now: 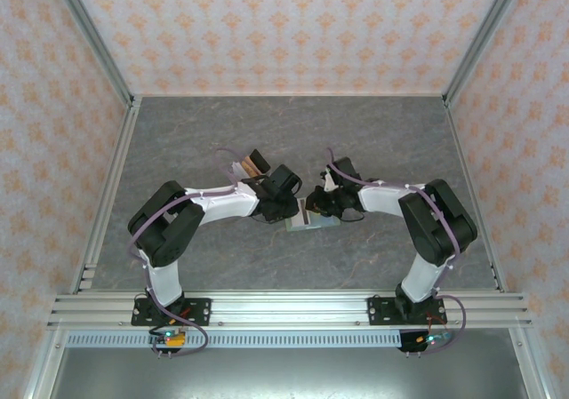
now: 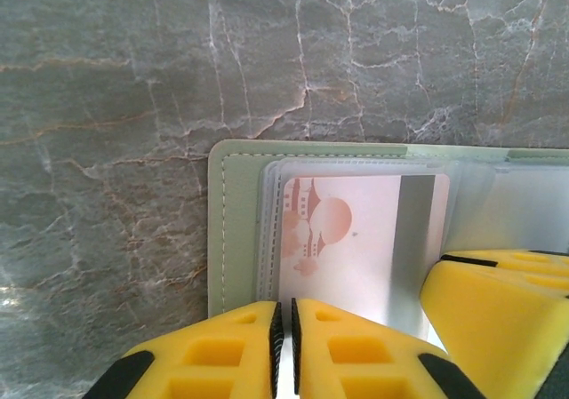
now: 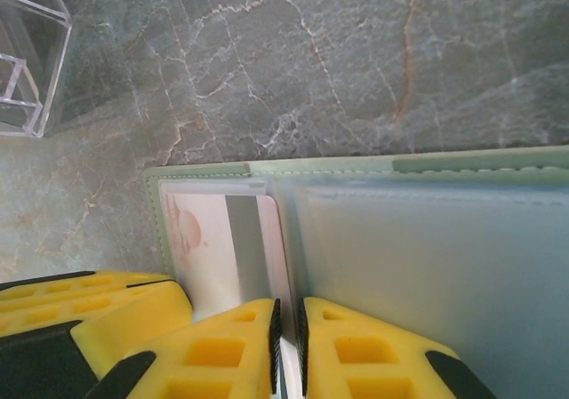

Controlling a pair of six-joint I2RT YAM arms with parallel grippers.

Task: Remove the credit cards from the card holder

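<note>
The sage-green card holder lies open on the marble tabletop between both arms. In the left wrist view its green panel carries clear sleeves, and a whitish credit card with a pink drawing and a grey stripe lies there. My left gripper is closing on that card's near edge. My right gripper is closing on a thin sleeve edge of the card holder, right beside the card. Seen from above, the left gripper and the right gripper almost touch.
A small brown-and-black bundle lies just behind the left arm. A clear plastic box stands on the table to the left in the right wrist view. Patterned walls and metal posts enclose the tabletop.
</note>
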